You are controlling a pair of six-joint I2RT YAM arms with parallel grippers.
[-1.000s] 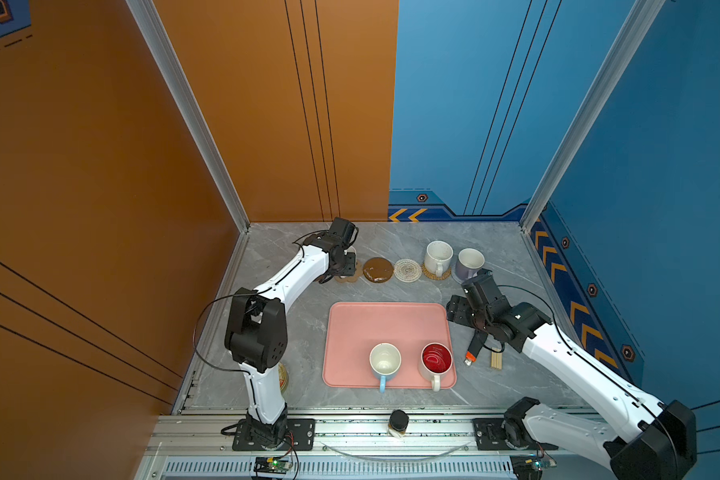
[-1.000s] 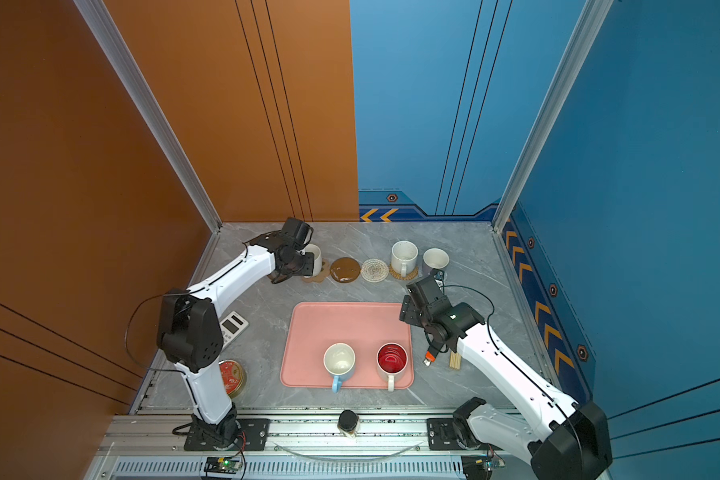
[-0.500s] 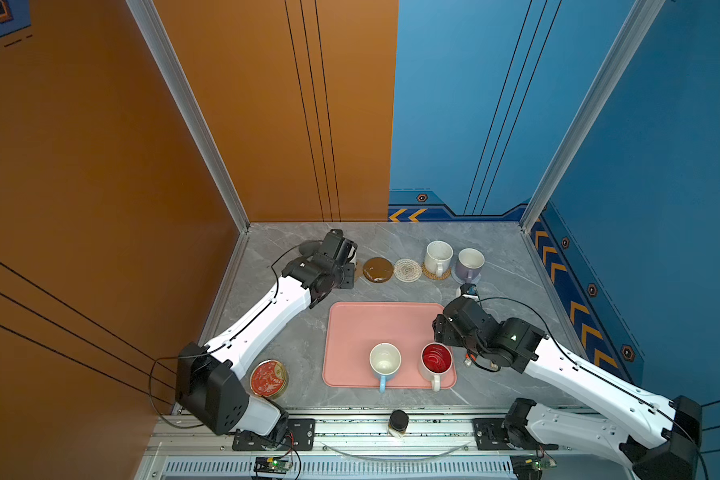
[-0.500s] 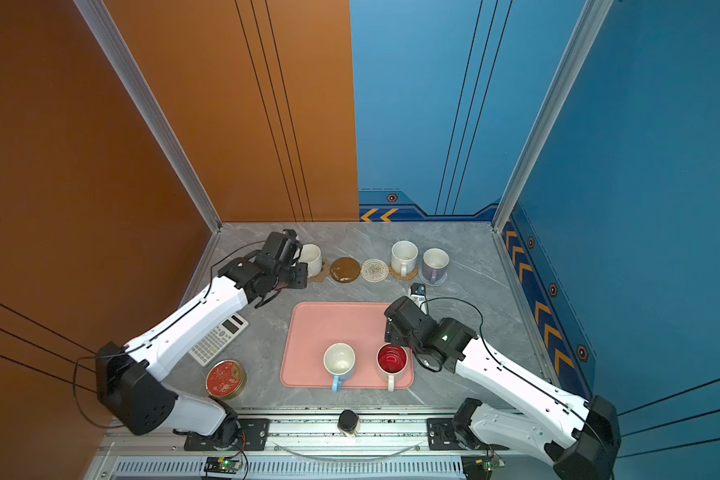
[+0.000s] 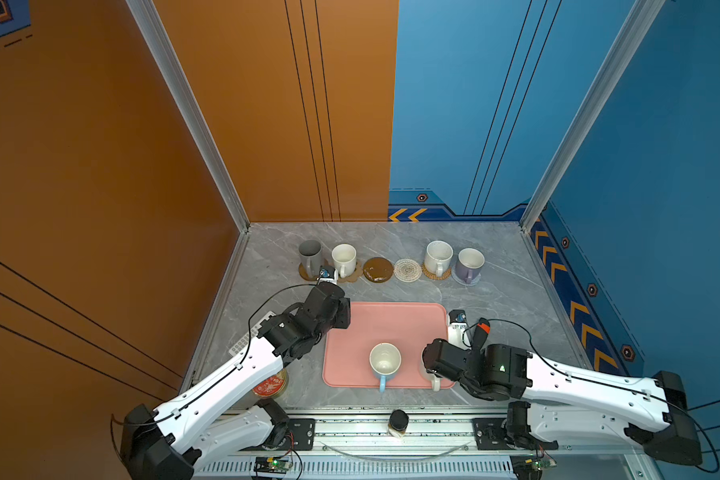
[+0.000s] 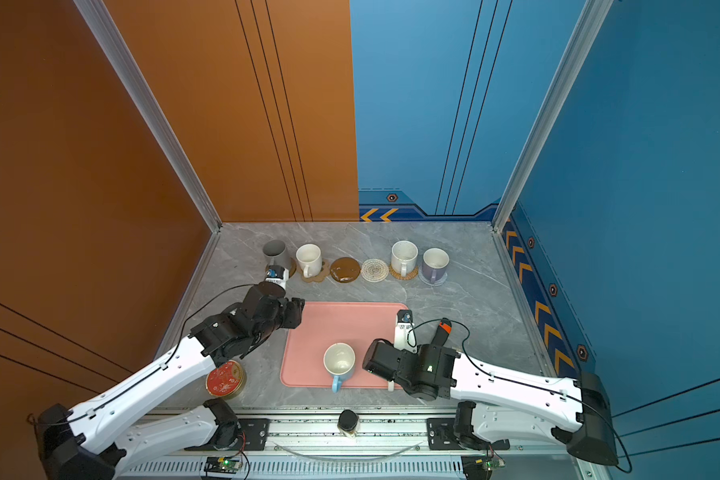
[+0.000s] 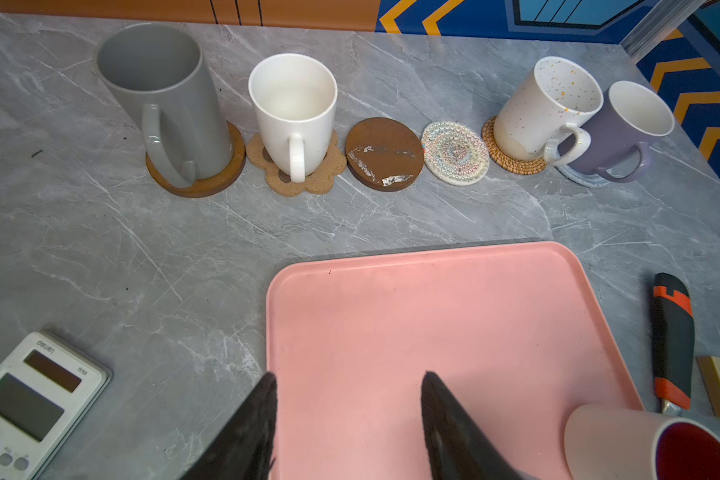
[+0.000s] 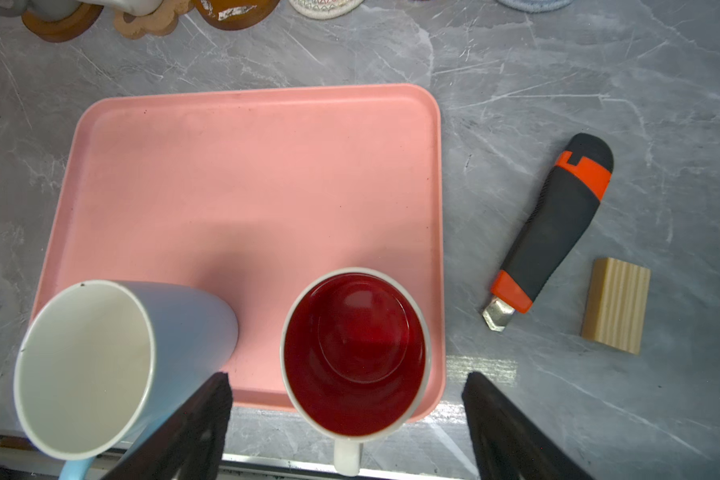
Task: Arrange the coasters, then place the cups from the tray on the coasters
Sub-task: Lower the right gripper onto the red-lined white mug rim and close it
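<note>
The pink tray (image 5: 387,328) (image 8: 246,166) holds a light blue cup (image 5: 385,359) (image 8: 100,365) and a white cup with a red inside (image 8: 354,353). My right gripper (image 8: 347,376) hangs open above the red-inside cup, one jaw on each side, and hides it in both top views. My left gripper (image 7: 348,376) (image 5: 341,316) is open and empty over the tray's far left corner. In the back row, a grey cup (image 5: 309,253), white cup (image 5: 344,257), speckled cup (image 5: 438,255) and lavender cup (image 5: 470,262) stand on coasters. The brown disc coaster (image 5: 378,269) and white woven coaster (image 5: 408,270) are bare.
A calculator (image 7: 30,399) lies left of the tray, with a red-topped tin (image 5: 271,384) nearer the front. A utility knife (image 8: 553,224) and a wooden block (image 8: 616,305) lie right of the tray. A dark-lidded jar (image 5: 398,422) sits on the front rail.
My left gripper drew back from the white cup in the back row to the tray's far left corner. My right gripper moved back from the tray's right side to above the red-inside cup.
</note>
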